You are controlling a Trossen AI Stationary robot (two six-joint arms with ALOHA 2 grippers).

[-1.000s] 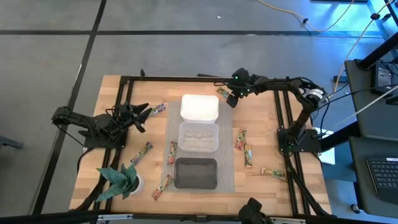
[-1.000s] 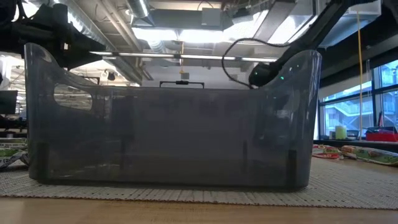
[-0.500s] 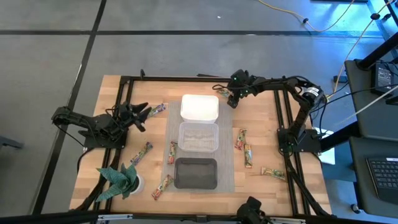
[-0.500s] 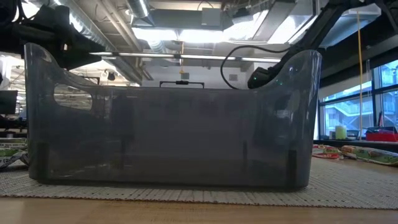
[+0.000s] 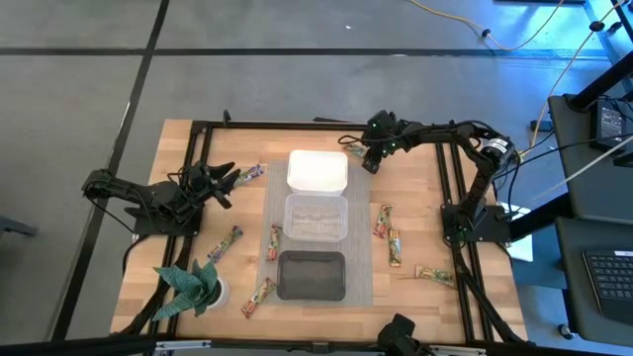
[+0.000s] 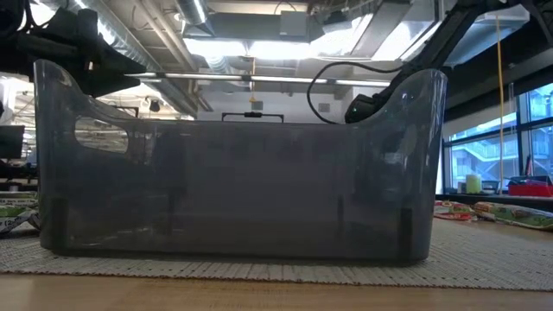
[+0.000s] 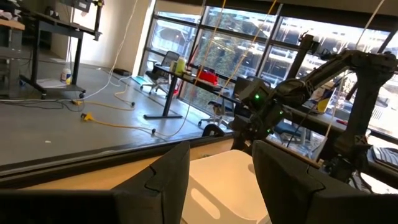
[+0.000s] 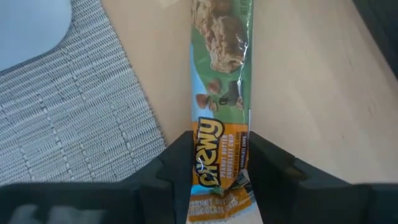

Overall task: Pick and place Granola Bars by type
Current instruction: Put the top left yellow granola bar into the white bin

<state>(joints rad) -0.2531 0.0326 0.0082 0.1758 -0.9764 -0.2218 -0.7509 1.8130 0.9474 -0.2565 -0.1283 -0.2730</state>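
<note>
A green-and-orange granola bar (image 8: 221, 81) lies flat on the wood by the mat's edge, just right of the white tub (image 5: 316, 170) at the far side. My right gripper (image 8: 219, 177) is shut on it, and shows from above (image 5: 364, 150). My left gripper (image 7: 221, 180) stands open with nothing between its fingers at the table's left (image 5: 226, 178), close to a purple bar (image 5: 252, 174). Several other bars lie loose on the table, such as one (image 5: 382, 221) right of the clear tub (image 5: 316, 217). My right gripper pinches the bar's orange-printed end (image 8: 217, 165) between its two fingers (image 8: 177, 171), one on each long edge. The fingers come from above and lie across the bar. The green rest of the bar (image 8: 224, 56) lies flat on the wood.
White, clear and black tubs (image 5: 311, 274) stand in a row on a grey mat (image 5: 361, 287). The black tub (image 6: 233, 190) fills the low view. A potted plant (image 5: 193, 287) stands at the near left. A dark frame rail (image 5: 445, 198) runs along the table's edges.
My right gripper has closed on the green bar beside the white tub. The bar stays flat on the wood.
</note>
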